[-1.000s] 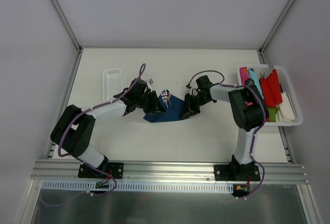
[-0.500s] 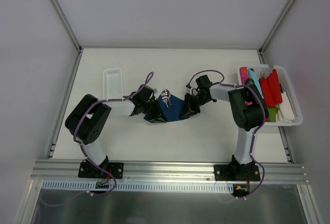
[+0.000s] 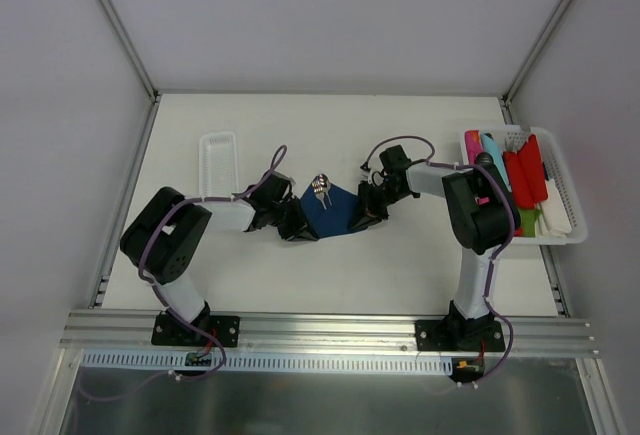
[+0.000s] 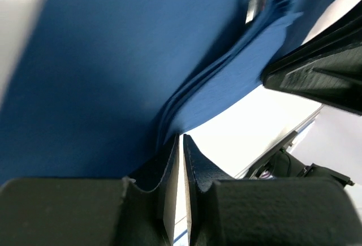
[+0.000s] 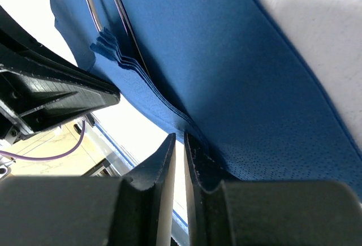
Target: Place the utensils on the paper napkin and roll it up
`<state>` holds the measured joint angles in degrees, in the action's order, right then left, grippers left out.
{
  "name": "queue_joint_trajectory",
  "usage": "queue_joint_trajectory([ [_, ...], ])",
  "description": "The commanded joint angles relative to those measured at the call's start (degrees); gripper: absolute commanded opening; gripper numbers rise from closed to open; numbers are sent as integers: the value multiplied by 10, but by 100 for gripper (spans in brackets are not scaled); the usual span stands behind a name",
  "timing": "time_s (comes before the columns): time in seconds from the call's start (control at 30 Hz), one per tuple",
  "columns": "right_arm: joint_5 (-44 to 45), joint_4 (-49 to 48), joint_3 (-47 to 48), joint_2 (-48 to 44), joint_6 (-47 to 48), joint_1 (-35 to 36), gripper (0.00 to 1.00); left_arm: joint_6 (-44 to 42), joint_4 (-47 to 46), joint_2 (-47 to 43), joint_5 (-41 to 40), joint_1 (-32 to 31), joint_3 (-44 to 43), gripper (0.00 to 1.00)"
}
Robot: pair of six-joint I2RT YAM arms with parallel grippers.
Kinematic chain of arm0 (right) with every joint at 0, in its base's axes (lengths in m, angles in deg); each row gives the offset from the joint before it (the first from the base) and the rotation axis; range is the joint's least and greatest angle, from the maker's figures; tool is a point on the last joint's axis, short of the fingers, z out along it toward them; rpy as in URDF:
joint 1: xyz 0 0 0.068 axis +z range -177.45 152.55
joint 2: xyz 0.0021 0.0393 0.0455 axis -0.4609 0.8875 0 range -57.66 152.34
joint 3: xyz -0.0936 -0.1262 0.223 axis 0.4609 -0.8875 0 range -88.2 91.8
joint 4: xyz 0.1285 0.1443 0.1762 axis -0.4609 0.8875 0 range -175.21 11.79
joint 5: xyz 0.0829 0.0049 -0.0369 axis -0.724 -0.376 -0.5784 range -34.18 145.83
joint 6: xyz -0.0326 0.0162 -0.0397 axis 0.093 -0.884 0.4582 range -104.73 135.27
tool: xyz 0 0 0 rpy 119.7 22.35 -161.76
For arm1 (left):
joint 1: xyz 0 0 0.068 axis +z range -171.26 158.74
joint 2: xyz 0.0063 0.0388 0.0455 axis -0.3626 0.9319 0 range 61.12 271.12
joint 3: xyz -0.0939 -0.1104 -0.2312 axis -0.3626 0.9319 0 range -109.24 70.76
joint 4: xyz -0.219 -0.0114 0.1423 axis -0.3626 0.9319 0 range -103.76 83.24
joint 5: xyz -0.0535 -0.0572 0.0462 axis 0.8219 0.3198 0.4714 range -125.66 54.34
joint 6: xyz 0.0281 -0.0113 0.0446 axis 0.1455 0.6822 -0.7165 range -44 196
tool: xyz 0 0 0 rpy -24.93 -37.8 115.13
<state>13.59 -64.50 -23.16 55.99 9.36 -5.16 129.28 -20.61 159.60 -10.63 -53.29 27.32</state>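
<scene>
The dark blue paper napkin [image 3: 333, 212] lies mid-table, mostly flat between my two grippers. The silver utensils [image 3: 321, 188] stick out of its far edge; in the right wrist view their thin handles [image 5: 120, 8] lie on the napkin [image 5: 226, 59]. My left gripper [image 3: 297, 227] is at the napkin's left edge. In its own view the jaws [image 4: 181, 137] are almost together, and the napkin's layered edge [image 4: 113, 59] runs into their tips. My right gripper [image 3: 360, 218] holds the right edge, shut [image 5: 180, 136] on the folded layers.
A long white tray [image 3: 217, 155] lies at the back left. A white basket [image 3: 562, 190] at the right edge holds red, pink and turquoise plastic pieces [image 3: 515, 170]. Each wrist view shows the other gripper's black body close by [image 4: 317, 76] [image 5: 51, 87].
My left arm swung in and down to the napkin's left edge, and its jaws narrowed onto it. The napkin's left side is now drawn in. The right arm stayed still.
</scene>
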Motion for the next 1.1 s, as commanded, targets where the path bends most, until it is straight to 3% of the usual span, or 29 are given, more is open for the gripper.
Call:
queue_joint_trajectory([
  [0.0,73,19,3,20,25,1,14,10,24,-32,-26,17,38,8],
  [0.33,76,22,6,25,27,1,13,10,36,-118,-51,57,114,7],
  [0.53,72,22,4,25,26,2,13,-95,57,-174,-73,-3,28,11],
  [0.77,70,21,6,28,22,3,13,-74,65,-67,-69,-39,-82,10],
  [1.07,73,21,4,30,24,3,13,-46,65,6,-75,-44,-103,8],
])
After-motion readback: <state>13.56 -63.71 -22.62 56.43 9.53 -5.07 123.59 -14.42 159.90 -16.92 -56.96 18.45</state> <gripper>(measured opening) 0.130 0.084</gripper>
